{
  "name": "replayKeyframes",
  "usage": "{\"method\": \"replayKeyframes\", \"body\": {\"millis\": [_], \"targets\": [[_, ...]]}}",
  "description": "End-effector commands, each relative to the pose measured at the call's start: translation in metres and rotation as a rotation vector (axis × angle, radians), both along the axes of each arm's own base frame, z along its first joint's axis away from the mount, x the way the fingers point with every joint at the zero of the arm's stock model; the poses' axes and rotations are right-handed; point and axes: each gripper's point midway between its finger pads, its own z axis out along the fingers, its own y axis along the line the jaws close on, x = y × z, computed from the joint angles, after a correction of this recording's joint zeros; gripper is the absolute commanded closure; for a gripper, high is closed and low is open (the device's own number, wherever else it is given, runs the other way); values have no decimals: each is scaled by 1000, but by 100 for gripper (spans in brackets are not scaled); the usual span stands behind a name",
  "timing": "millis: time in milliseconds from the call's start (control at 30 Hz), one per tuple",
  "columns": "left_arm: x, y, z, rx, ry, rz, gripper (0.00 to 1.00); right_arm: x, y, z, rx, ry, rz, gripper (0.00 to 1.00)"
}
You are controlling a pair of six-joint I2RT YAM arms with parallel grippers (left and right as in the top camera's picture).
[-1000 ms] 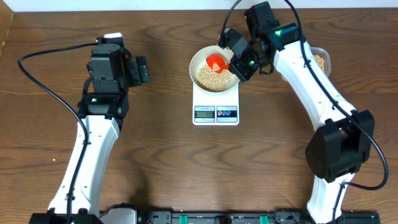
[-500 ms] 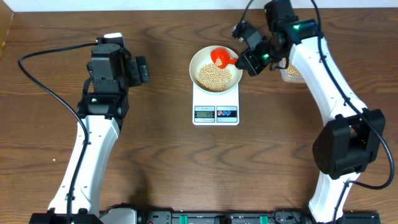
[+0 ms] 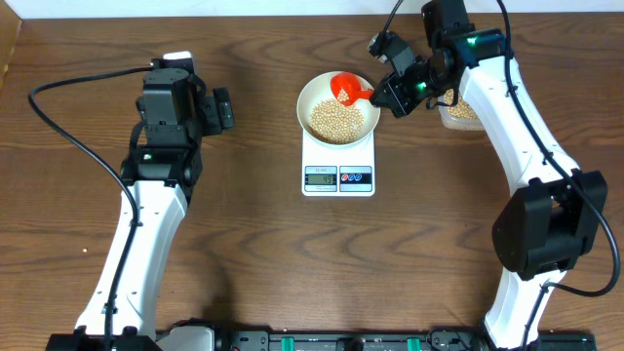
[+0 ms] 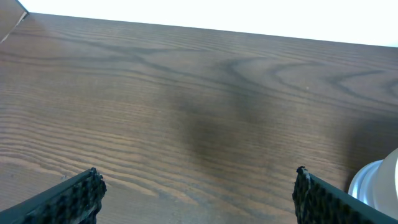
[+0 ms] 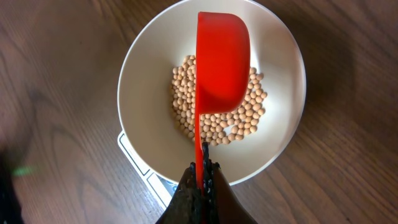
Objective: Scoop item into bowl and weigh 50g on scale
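right fingers [image 5: 186,198] clamped on red scoop [image 5: 222,62] handle | scoop above scale [image 3: 312,156], over bowl [image 3: 304,107] of beans [image 3: 336,120], handle pointing right | tub [image 3: 444,119] right of scale, right arm nearer | left fingers [image 4: 74,196] apart, well left of scale

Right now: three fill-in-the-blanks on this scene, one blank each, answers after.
The round white bowl of tan round beans sits on the small white digital ____. The right gripper grips the red plastic scoop by its ____. The left gripper stands ____ above the brown wooden table.
Answers: scale, handle, open.
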Motion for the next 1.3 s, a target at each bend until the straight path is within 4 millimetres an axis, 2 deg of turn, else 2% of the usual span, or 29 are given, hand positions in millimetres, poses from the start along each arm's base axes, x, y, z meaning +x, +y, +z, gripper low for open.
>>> {"method": "replayKeyframes", "body": {"millis": [0, 233, 567, 1267], "targets": [[2, 1, 1, 13, 1, -7, 1, 1, 3, 24, 34, -41, -1, 99], [2, 1, 1, 13, 1, -7, 1, 5, -4, 15, -59, -65, -27, 99], [2, 1, 1, 13, 1, -7, 1, 1, 4, 8, -155, -104, 13, 99], [2, 1, 1, 13, 1, -7, 1, -2, 7, 9, -142, -95, 22, 99]]}}
